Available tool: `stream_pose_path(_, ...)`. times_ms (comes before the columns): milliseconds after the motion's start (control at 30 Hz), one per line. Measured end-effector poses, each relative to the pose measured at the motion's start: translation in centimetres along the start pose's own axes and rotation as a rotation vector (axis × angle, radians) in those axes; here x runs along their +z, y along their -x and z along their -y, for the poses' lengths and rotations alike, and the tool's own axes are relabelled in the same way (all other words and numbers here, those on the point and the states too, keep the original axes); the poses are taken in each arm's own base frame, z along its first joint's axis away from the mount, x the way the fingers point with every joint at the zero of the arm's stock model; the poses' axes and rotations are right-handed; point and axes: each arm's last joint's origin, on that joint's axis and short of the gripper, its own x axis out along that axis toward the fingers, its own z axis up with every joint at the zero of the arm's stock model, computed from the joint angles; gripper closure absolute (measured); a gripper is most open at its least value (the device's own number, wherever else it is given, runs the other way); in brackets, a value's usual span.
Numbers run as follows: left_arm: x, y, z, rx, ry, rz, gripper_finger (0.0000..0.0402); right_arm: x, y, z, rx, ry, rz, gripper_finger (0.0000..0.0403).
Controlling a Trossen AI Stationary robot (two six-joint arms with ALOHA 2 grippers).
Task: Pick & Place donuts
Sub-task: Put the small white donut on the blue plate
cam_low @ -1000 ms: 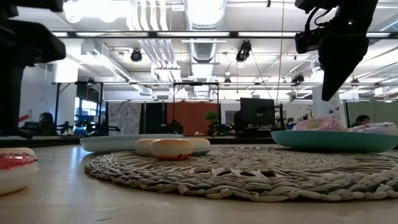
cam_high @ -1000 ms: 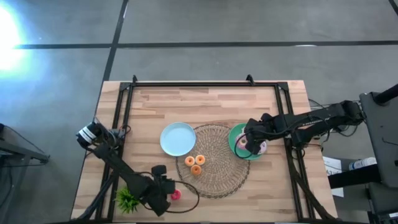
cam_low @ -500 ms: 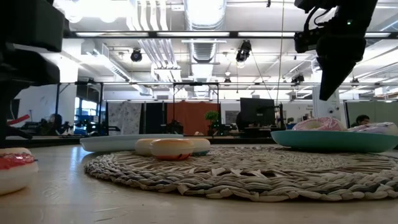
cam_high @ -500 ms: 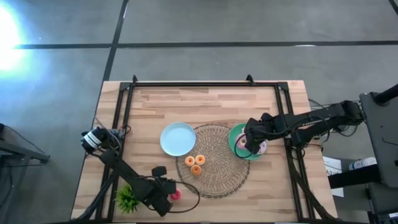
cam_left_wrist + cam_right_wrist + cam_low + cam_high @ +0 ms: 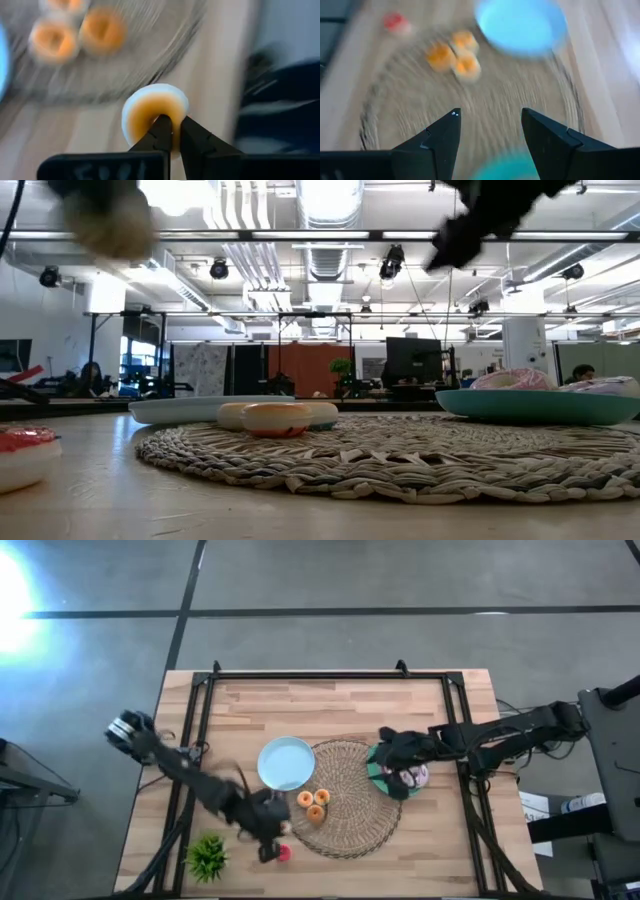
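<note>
My left gripper (image 5: 173, 125) is shut on a tiny orange donut (image 5: 155, 112), held up near the table's front left (image 5: 268, 838), beside a red-pink tiny donut (image 5: 284, 852) that lies flat on the wood. Three tiny orange donuts (image 5: 312, 803) lie on the woven mat (image 5: 345, 825). Larger frosted donuts (image 5: 415, 777) rest in the green plate (image 5: 378, 778). My right gripper (image 5: 490, 117) hangs open over the mat's right edge (image 5: 388, 747), beside the green plate, with nothing between its fingers. My left gripper pinches the tiny orange donut's ring wall (image 5: 174, 141) between its two fingers. One finger (image 5: 161, 131) stands in the hole and the other (image 5: 192, 137) against the outer rim. The donut is lifted clear of the table.
A light-blue plate (image 5: 286, 762) sits left of the mat. A small spiky green plant (image 5: 205, 858) stands at the front left corner. A black frame (image 5: 330, 675) runs along the table's far and side edges. Bare wood lies along the far side.
My left gripper has risen from the table's front left, carrying the orange donut up, and its arm has swung round; the red-pink donut stays where it was. My right gripper has moved up and toward the table's left, from over the green plate to the mat's edge.
</note>
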Motion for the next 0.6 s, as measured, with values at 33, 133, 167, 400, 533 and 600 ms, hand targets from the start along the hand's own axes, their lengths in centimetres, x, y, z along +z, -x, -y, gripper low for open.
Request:
stream_pose_path(33,1.0,0.8,-0.3,-0.075,0.029,0.061,0.0401,0.5,-0.2,-0.1,0.02,0.042,0.05,0.0202)
stream_pose_path(133,3.2,2.8,-1.5,-0.227,0.077,0.253,0.0401,2.2,-0.8,-0.3,0.051,0.115,0.199,0.0202)
stream_pose_path(167,3.8,3.3,-2.0,-0.26,0.085,0.311,0.0401,2.5,-1.0,-0.4,0.052,0.132,0.222,0.0202)
stream_pose_path(400,6.2,3.8,-6.5,-0.305,0.14,0.419,0.0401,5.1,-2.1,-0.9,0.055,0.302,0.2,0.0202)
stream_pose_path(533,7.3,3.3,-7.8,-0.288,0.111,0.404,0.0401,6.6,-3.2,-1.1,0.05,0.426,0.126,0.0202)
stream_pose_path(600,7.8,3.2,-8.1,-0.298,0.096,0.393,0.0401,7.3,-4.1,-1.1,0.052,0.477,0.092,0.0202)
